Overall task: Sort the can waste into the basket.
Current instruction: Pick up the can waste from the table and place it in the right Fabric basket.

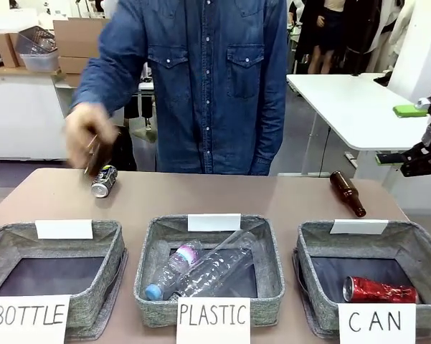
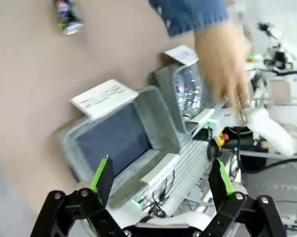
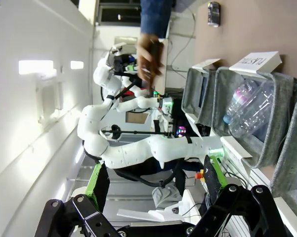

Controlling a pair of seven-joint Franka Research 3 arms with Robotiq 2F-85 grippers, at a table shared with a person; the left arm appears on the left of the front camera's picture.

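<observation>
The person's hand (image 1: 90,140) is motion-blurred; it seems to grip a brown bottle. The red can (image 1: 384,290) lies partly hidden behind the CAN card (image 1: 376,322).

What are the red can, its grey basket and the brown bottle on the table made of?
The red can looks like thin metal, glossy: it glints and seems dented. The basket seems matte woven fabric, with soft, uneven walls. The brown bottle is probably glass, dark and shiny, though plastic cannot be ruled out.
</observation>
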